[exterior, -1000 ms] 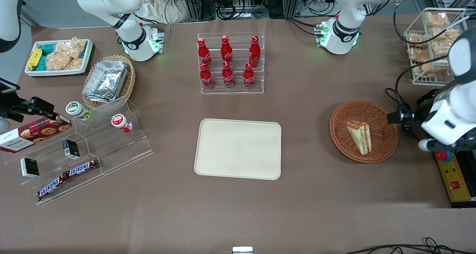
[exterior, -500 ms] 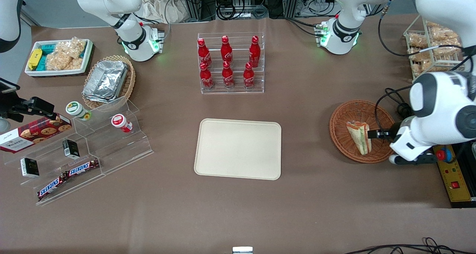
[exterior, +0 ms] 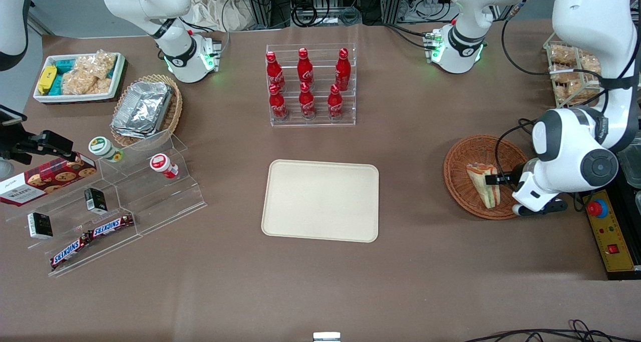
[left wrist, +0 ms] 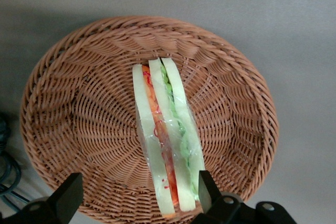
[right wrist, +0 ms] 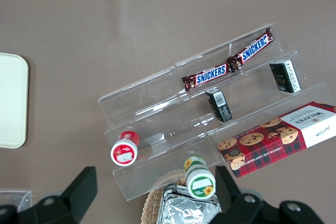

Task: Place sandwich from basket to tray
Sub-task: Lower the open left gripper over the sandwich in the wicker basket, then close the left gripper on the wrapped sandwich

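Wicker is framing the sandwich [left wrist: 168,145], which is lying in the basket [left wrist: 79,119] toward the working arm's end of the table. Above it the gripper [left wrist: 137,195] is hovering, fingers [left wrist: 68,195] spread wide, straddling the wedge's end without touching. Mid-table, the tray [exterior: 320,200] is sitting bare, well apart.

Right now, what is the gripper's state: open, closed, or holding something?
Gripper: open, holding nothing, poised over the sandwich in the basket.
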Motion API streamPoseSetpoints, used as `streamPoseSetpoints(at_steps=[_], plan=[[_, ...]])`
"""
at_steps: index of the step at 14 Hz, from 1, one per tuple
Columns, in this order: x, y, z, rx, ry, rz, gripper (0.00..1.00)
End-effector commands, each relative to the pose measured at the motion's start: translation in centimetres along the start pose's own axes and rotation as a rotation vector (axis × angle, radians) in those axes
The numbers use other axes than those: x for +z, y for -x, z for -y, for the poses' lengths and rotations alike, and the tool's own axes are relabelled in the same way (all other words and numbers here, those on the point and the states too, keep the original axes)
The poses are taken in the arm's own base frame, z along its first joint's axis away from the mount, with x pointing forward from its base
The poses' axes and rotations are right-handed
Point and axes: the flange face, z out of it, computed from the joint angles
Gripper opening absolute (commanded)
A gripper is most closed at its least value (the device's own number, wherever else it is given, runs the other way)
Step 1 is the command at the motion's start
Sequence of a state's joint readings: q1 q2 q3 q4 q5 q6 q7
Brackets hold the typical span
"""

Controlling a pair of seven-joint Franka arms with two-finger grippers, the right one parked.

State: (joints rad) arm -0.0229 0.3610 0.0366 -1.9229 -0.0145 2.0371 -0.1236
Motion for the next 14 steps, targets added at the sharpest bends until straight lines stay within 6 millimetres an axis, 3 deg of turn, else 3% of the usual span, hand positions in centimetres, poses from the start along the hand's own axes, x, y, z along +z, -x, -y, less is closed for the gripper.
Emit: streamPoseSetpoints(at_steps=[1,7,14], plan=[[2.0,-0.3,-0.4,-0.04,0.003,0.004,0.98],[4.1,-0.5,-0.8,-0.037,0.001,0.014,0.98],[0.4,0.1,-0.3,-0.032,0.003,0.01,0.98]])
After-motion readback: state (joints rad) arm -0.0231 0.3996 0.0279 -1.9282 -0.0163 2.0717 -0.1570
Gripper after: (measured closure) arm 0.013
